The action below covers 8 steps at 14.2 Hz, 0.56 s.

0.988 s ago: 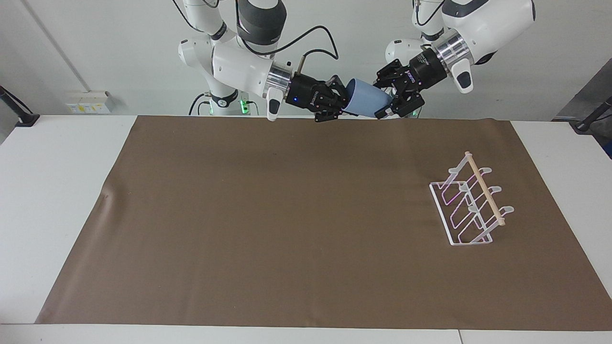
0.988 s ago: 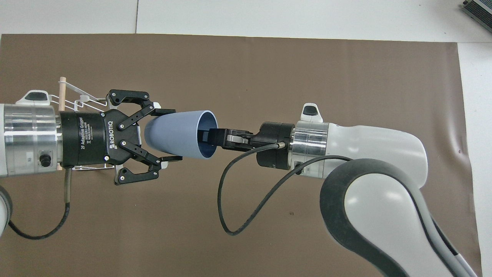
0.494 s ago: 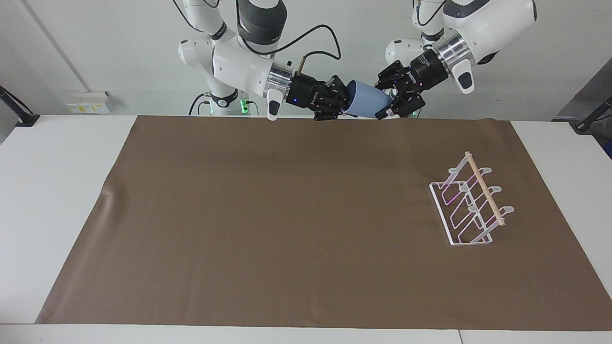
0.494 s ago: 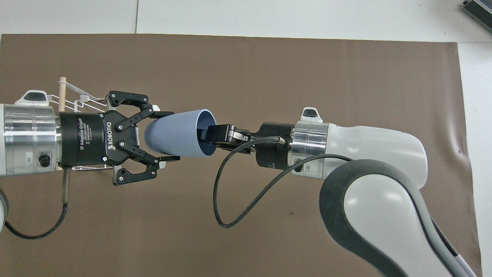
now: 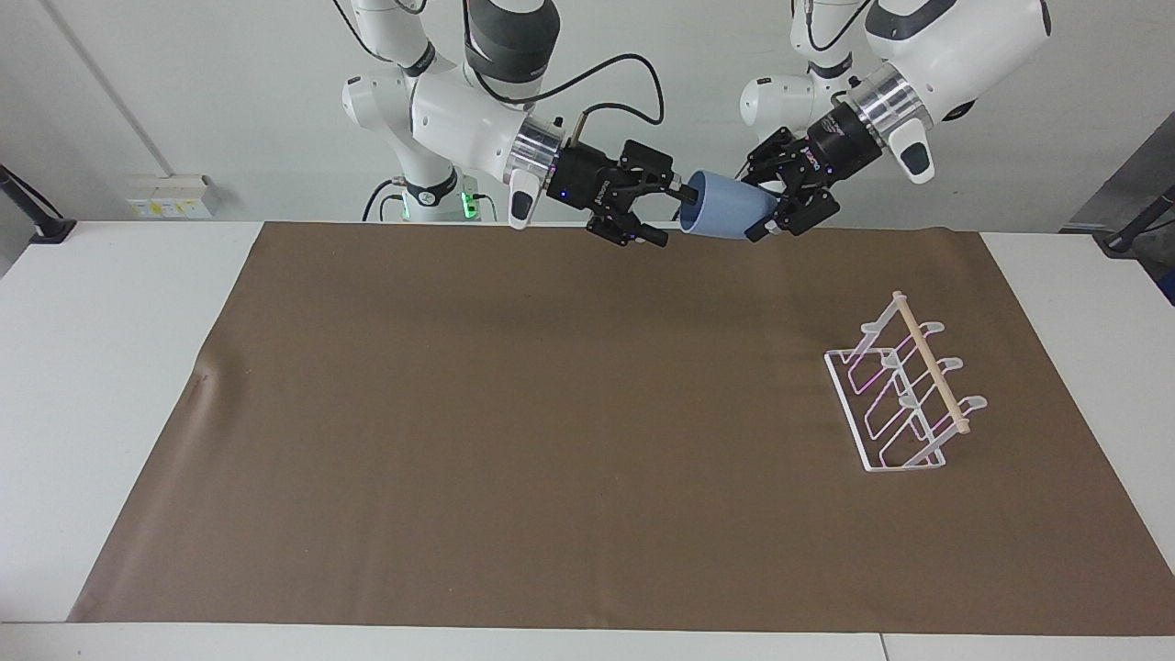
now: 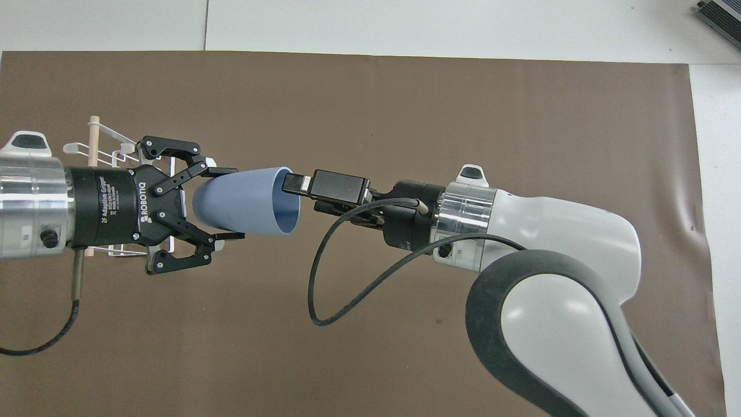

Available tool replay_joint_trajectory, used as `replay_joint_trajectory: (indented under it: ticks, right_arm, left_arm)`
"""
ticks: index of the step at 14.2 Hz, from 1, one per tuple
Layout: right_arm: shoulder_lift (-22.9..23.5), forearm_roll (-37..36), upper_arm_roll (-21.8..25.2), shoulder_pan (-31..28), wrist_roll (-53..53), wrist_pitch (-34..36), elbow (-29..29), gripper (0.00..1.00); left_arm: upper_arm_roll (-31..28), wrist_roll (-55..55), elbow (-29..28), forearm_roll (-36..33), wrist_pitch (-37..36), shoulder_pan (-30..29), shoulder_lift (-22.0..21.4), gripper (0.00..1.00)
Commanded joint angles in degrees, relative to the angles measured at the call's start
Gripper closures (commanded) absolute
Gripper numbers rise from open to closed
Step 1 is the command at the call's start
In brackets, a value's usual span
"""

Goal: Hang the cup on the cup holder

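Note:
The light-blue cup (image 5: 725,216) (image 6: 246,200) hangs in the air on its side, over the middle of the mat. My left gripper (image 5: 764,209) (image 6: 227,202) is shut on its narrow base end. My right gripper (image 5: 670,216) (image 6: 300,189) stands open just at the cup's mouth, fingers spread one above the other; I cannot tell if the upper tip touches the rim. The white wire cup holder (image 5: 904,395) with its wooden rod stands on the mat toward the left arm's end. In the overhead view the cup holder (image 6: 107,145) is mostly hidden under my left gripper.
A brown mat (image 5: 551,413) covers most of the white table (image 5: 110,367). The right arm's black cable (image 6: 324,278) loops below its wrist.
My right gripper has opened and let go of the cup's rim. My left gripper has closed on the base and drawn the cup toward the left arm's end.

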State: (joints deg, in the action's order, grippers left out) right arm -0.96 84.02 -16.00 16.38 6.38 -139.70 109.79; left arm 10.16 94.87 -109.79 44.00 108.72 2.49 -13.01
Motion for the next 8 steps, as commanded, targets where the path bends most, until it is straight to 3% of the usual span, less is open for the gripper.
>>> replay_joint_trajectory:
  ticks: [1,5,8]
  right_arm:
    - [-0.54,0.53,-0.34,-0.03,-0.85,-1.36,0.69,0.02]
    - [-0.62,0.01,-0.34,-0.03,-0.76,-2.85,0.77,0.0]
    - [-0.36,-6.47,-0.26,-0.21,-0.76,-5.49,1.3,0.01]
  left_arm:
    - [0.21,-1.08,0.54,-8.8,-1.58,-0.21,-0.62,1.0]
    - [2.57,-3.54,2.38,-25.23,-1.05,0.93,0.0,1.0]
    - [3.02,-8.45,2.39,-34.75,0.0,0.85,0.09,1.0]
